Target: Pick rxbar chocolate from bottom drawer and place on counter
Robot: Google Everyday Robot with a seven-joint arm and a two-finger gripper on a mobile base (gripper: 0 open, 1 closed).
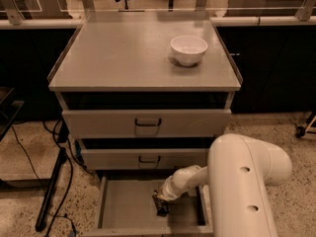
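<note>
no legible text anywhere

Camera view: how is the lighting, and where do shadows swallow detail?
Camera view: dim, warm light; counter evenly lit, white bowl brightest; deep shadow in the gaps above both upper drawers; the tool low in the bottom drawer reads dark.

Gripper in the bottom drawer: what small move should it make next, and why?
Probably a short lift straight up, if the grasp holds: the gripper sits low in the bottom drawer with the dark rxbar chocolate at its tip, and the counter is above.
</note>
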